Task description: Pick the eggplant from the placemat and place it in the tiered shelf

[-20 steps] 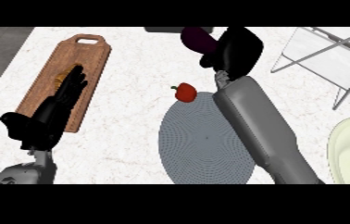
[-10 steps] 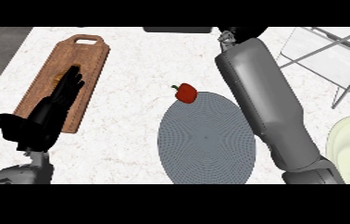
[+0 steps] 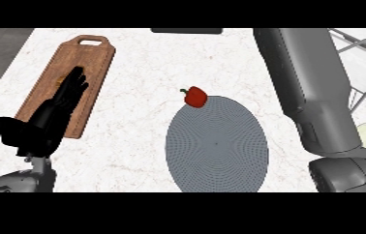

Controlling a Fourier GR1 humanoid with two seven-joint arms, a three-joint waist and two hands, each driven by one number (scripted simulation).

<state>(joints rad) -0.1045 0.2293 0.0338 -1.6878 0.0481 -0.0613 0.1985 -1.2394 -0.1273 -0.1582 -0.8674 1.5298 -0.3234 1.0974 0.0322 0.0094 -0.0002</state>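
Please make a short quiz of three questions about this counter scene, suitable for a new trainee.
1. True or false: the red pepper lies at the far edge of the grey placemat.
2. The left hand shows above which thing? A) the wooden cutting board B) the placemat C) the wire shelf
3. Fill in: the right forearm stretches toward the view's ____ edge, so its hand is out of sight.

Key: 1 true; 2 A; 3 top.
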